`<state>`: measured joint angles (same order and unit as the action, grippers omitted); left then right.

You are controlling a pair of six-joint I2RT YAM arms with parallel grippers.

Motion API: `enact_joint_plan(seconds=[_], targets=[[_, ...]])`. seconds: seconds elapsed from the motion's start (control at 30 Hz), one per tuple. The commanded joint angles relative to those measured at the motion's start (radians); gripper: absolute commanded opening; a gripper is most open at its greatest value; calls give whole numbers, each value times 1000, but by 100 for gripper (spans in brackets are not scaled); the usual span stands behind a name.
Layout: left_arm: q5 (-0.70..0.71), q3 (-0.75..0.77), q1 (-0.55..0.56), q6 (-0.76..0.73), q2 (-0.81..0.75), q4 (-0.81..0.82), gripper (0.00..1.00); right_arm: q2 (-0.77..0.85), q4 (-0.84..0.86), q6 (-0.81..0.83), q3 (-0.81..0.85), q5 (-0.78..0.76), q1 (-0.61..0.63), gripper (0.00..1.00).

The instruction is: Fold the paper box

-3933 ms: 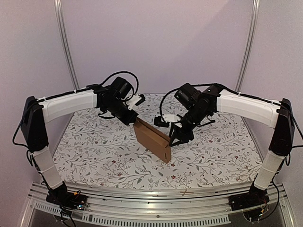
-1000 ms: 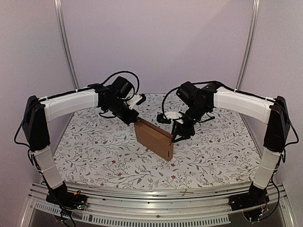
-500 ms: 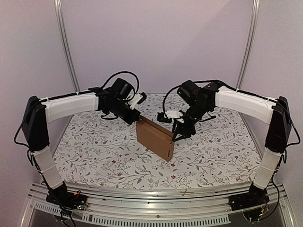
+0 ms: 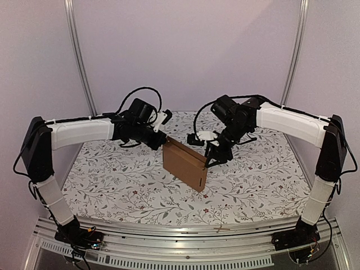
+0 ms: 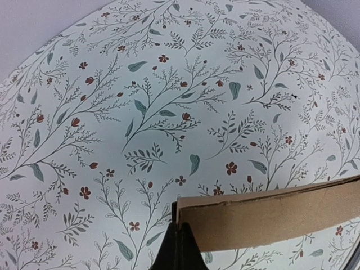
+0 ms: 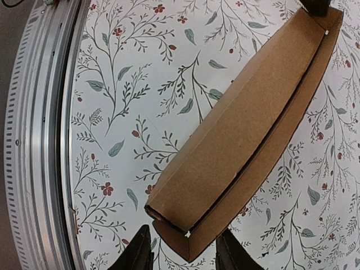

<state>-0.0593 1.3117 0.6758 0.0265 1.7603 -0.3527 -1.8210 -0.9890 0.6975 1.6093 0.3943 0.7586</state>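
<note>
- the paper box [image 4: 184,163] stands on one long edge over the middle of the table [image 4: 112,174], broad face toward the arm bases; i cannot tell whether its lowest corner rests on the table.
- its long axis runs from the far-left end down to the near-right end, and each arm has one end.
- the left fingers [image 5: 179,247] are closed, pinching the box wall at the far-left corner.
- the right fingers [image 6: 138,256] are parted and straddle the near-right corner, one off the short end and one by the far broad side; contact is not clear.
- in the right wrist view a dark slit runs the length of the box, so one long flap looks ajar and not yet tucked.
- judgement: the next move turns on that straddle. the box corner lies slantwise between the right fingers, so a squeeze across it should press the flap home while the left end is braced.
- room: beyond the box only patterned table shows; the metal rail [image 6: 39,140] lies well apart on the near side.
</note>
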Motion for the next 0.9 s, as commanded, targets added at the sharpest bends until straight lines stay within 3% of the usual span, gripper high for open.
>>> enact_joint_plan(seconds=[0.0, 0.23, 0.5, 0.87], targets=[[-10, -73, 15, 31, -10, -5, 0, 22, -16, 3, -18, 4, 2, 37], [8, -143, 37, 65, -22, 85, 0, 37, -6, -12, -22, -21, 23, 35], [36, -162, 50, 79, -36, 112, 0, 5, -51, -178, 151, -104, 25, 45], [70, -186, 74, 114, -57, 127, 0, -98, -28, -285, 198, -169, 24, 43]])
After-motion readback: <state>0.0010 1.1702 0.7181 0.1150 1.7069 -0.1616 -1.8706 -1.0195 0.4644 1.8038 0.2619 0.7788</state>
